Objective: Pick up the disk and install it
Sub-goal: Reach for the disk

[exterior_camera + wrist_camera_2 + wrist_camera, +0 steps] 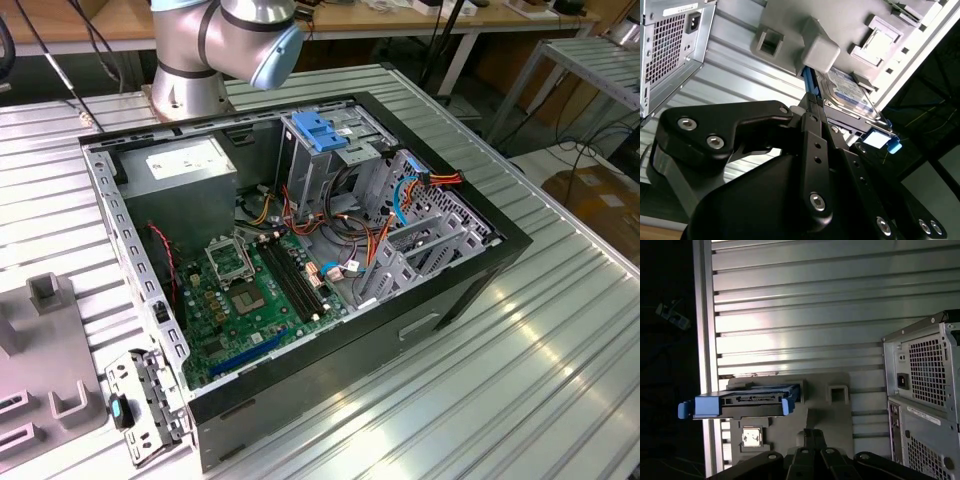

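Observation:
The disk (847, 92) is a silver drive with a white-and-blue label and blue side rails. It stands on edge in a grey fixture (790, 20), beside a grey block (820, 50). In the first wrist view the disk (740, 405) shows end-on, blue tabs at both ends, over the fixture (825, 410) near the table's edge. My black gripper (835, 120) is right at the disk, reaching along one blue rail; it does not grip the disk. The gripper (812, 437) shows in both wrist views.
The open computer case (470, 290) lies on the ribbed metal table, with a grey drive cage and blue latch (318, 130), a power-supply box (185, 165) and the motherboard (250, 290). The arm's base (200, 60) stands behind it. The case's rear (925, 390) is beside the fixture (40, 400).

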